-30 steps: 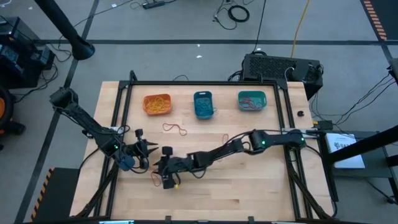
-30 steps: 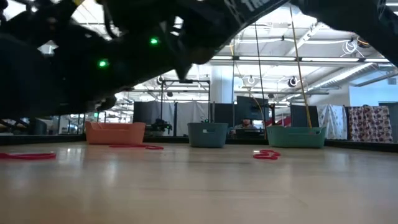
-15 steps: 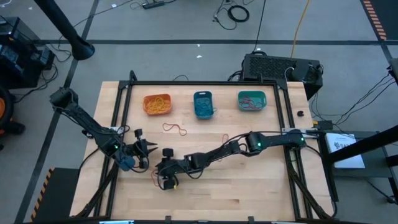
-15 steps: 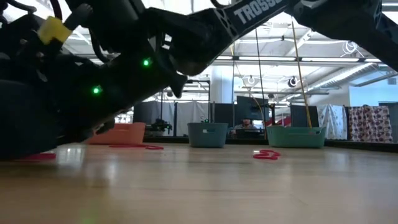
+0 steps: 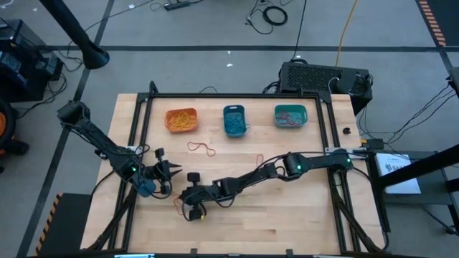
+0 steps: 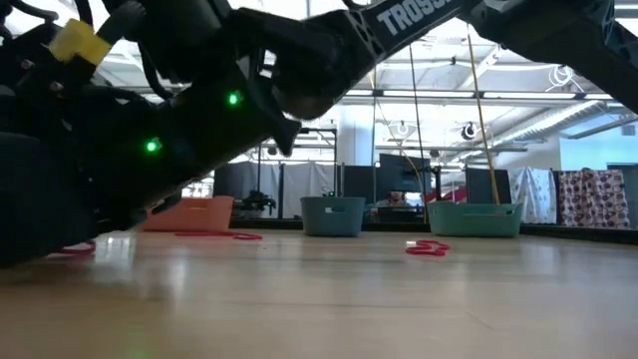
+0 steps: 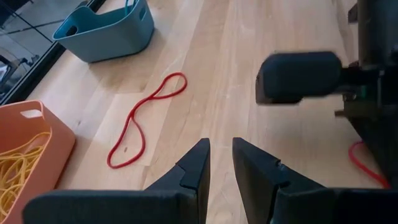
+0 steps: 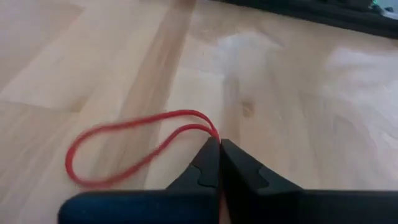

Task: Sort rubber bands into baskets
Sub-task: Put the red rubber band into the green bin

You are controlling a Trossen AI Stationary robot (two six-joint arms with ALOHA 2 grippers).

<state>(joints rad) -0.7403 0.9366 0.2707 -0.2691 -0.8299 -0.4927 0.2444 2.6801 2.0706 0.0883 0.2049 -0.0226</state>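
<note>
The right gripper (image 8: 219, 144) is sitting low over the wooden table (image 5: 287, 215), in the lower left middle of the high view. Its two dark fingers are pressed together, and they are pinching one end of a thin red rubber band loop (image 8: 124, 149). The rest of that loop is lying flat on the wood.

The left gripper (image 7: 219, 155) is waiting just beside it, to the left in the high view. Its fingers are nearly together with a thin gap, and they are holding nothing.

Three small plastic tubs are standing in a row near the top edge of the table. The orange basket (image 5: 181, 120) is on the left, with yellow bands inside. The blue basket (image 5: 234, 119) is in the middle. The teal basket (image 5: 290, 115) is on the right. Another long red rubber band (image 5: 203, 148) is lying loose below the orange and blue baskets. A small red band (image 6: 429, 247) is lying further right, near the right arm.

In the low view, the dark arms are filling the upper left and hiding part of the orange basket.

Since half a second ago, the right gripper is dipping a little lower toward the table. The baskets and loose bands are staying where they were.
</note>
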